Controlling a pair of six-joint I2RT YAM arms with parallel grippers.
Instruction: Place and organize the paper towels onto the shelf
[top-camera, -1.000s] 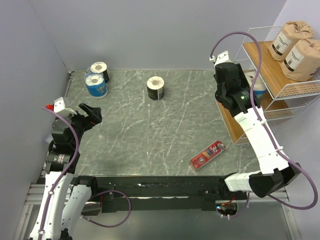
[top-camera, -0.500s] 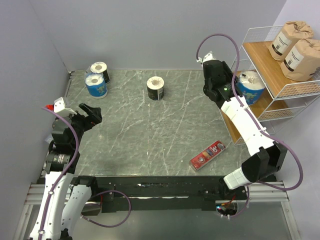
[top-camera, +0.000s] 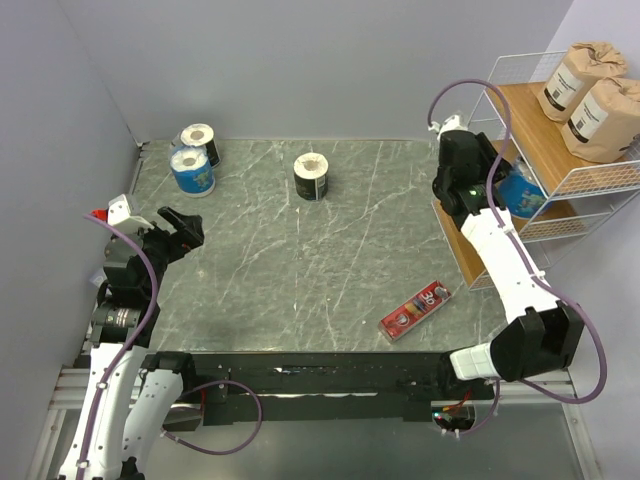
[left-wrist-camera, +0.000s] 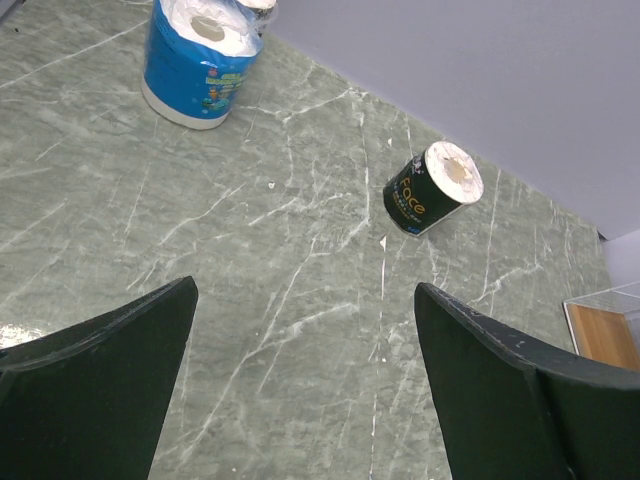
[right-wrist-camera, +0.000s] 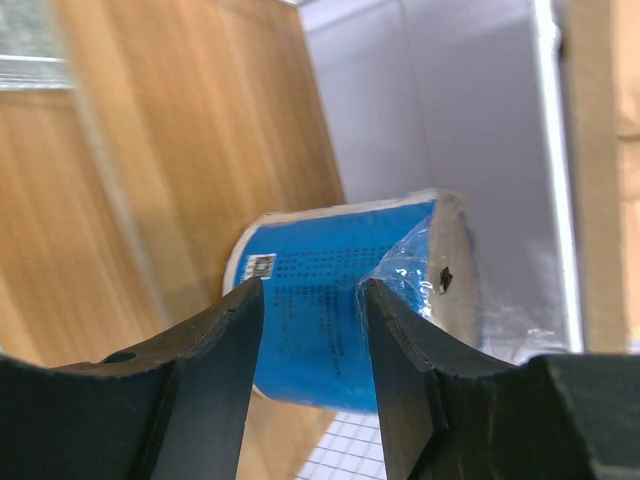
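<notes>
Two dark fingers (right-wrist-camera: 200, 380) of the right gripper (right-wrist-camera: 308, 292), set narrow, with a blue roll (right-wrist-camera: 320, 255) lying across the gap just past the tips. Cannot tell from either view whether pinching the crinkled wrapper or merely framing it. Tilted in the wrist view, close against pale wood; from above, tucked in at the middle tier of the shelf (top-camera: 528, 125), under the wire front of the top one. Hard to say whether seated on the board or hanging just over it.

Main risk, as judged from here: letting go early or at a tilt. Likely then to tip over, roll to the open front and drop to the table (top-camera: 300, 270). Second: catching a wire on the way out of so tight a spot; with enough of a jolt, apt to shake the brown bags (top-camera: 580, 80) on the top tier. Third: soft wrapper clinging to a pad and dragging the roll back out.

Further off, left gripper (left-wrist-camera: 305, 290) spread wide and empty at the table's left edge, facing a black roll (left-wrist-camera: 433, 188) mid-table. Second blue roll (top-camera: 190, 170) and second black roll (top-camera: 200, 137) together at the far left corner, all three yet to be shelved. Red box (top-camera: 416, 308) near the front, within sweep of a careless return.
</notes>
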